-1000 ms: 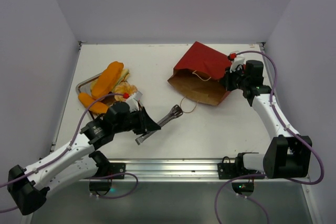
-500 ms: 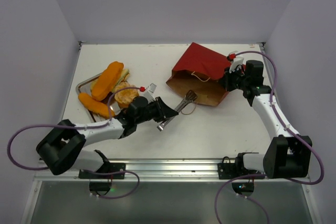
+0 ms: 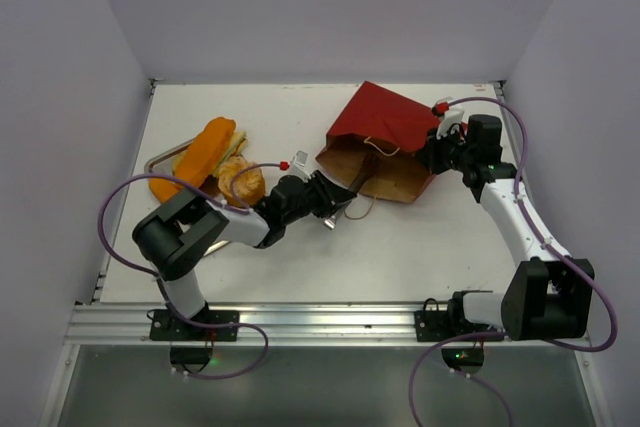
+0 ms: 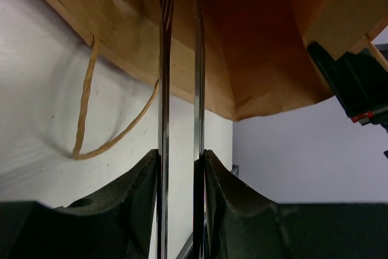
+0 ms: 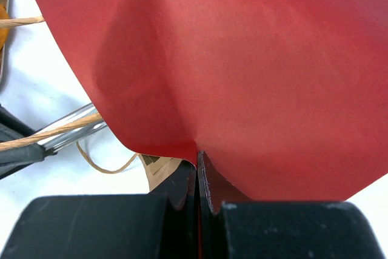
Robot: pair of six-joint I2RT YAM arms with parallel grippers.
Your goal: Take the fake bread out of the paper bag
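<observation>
The dark red paper bag (image 3: 385, 132) lies on its side, its brown mouth facing the front. My right gripper (image 3: 436, 152) is shut on the bag's red edge (image 5: 242, 59), with the paper pinched between its jaws (image 5: 198, 168). My left gripper (image 3: 312, 199) holds the metal tongs (image 4: 164, 89). The two arms of the tongs stand slightly apart and their tips reach into the bag's mouth (image 4: 254, 47). Only brown paper shows inside. Fake bread sits at the left: a long orange roll (image 3: 205, 147) and a round bun (image 3: 241, 183).
The bread rests on a square metal tray (image 3: 158, 160) near the left wall. A tan cord handle (image 4: 85, 101) loops on the table in front of the bag's mouth, beside the tongs. The left arm's purple cable (image 3: 115, 212) arcs over the table's left side.
My left arm has swung right, carrying the tongs from mid-table into the bag's mouth. The arms of the tongs have spread a little. The right gripper and the bag have stayed put.
</observation>
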